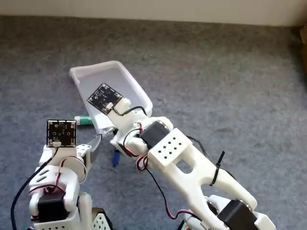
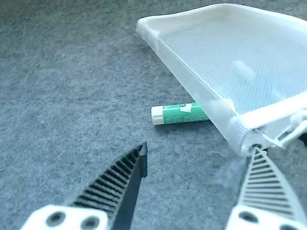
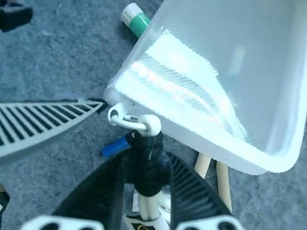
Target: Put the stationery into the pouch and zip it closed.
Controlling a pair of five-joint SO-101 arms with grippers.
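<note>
Stationery lies loose on the grey-carpeted desk (image 1: 230,72), outside the pouch (image 1: 112,86). The pouch is a translucent white mesh case set across the middle of the desk, with its near corner down by the two arms.

A green glue stick (image 2: 180,114) with a white cap lies on its side just beside the pouch's long edge. In the left wrist view its far end slips under that edge. A blue pen (image 1: 116,157) lies on the carpet near the pouch's near corner, between the two arms. The right wrist view shows two wooden pencils (image 3: 211,172) poking out from beneath the pouch's lower edge.

The left tool (image 2: 198,150) hangs low over the carpet with its jaws spread wide apart and nothing between them. Its black finger is on the glue-stick side, well short of the stick. The tip of its pale ribbed finger is right at the pouch's corner, where the zip ends; whether it touches the fabric I cannot tell.

The right tool (image 3: 145,163) is at that same corner, reaching in from the lower right in the high view. Its two black jaws are drawn close together around a dark lump that sits just under the white ring of the zip pull (image 3: 132,122), so it appears clamped on the pull. The ring itself is clear of the jaws and rests against the pouch's seam.
</note>
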